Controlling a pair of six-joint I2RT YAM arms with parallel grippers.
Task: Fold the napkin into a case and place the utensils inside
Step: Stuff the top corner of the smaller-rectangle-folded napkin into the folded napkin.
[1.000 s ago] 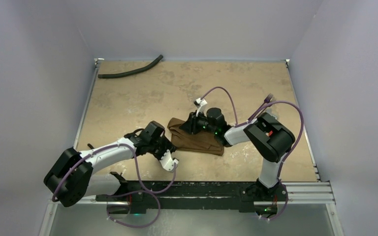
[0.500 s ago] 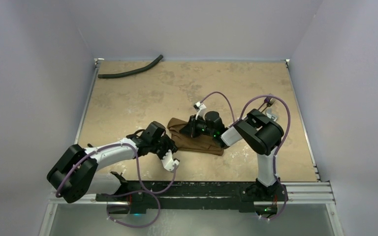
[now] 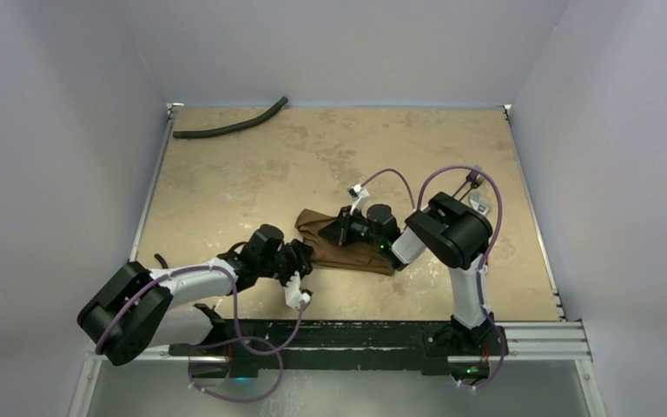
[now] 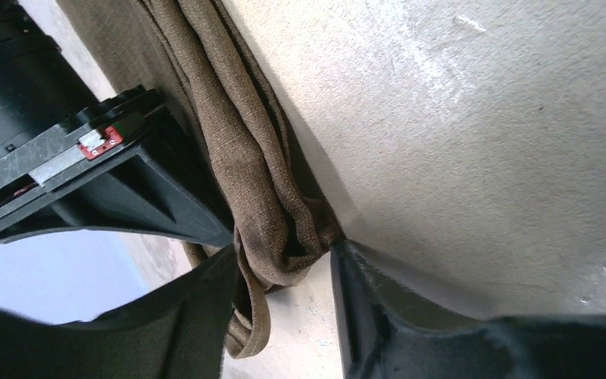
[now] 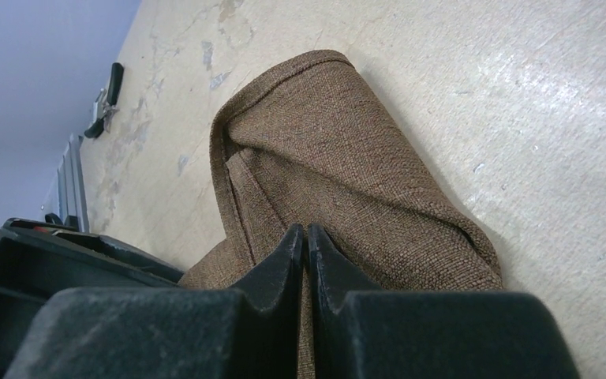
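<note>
On the worktop (image 3: pixel 252 165), the napkin (image 5: pixel 339 174) had just been pinched by the right fingers (image 5: pixel 306 245), now closed on a fold; its end was straddled by the half-open left fingers (image 4: pixel 363 316), so folding could go on.

A lab test cell: plain grey walls (image 3: pixel 69 130) enclose a worn tabletop (image 3: pixel 252 174).

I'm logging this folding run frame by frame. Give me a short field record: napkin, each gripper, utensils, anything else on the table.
napkin: brown cloth, folded into a bundle at mid-table
left gripper: jaws apart, astride the napkin's folded end
right gripper: jaws pressed together, pinching a layer of cloth on top of the napkin
utensils: at the right side of the table, partly behind the right arm
other: black hose at the far left corner of the table
</note>
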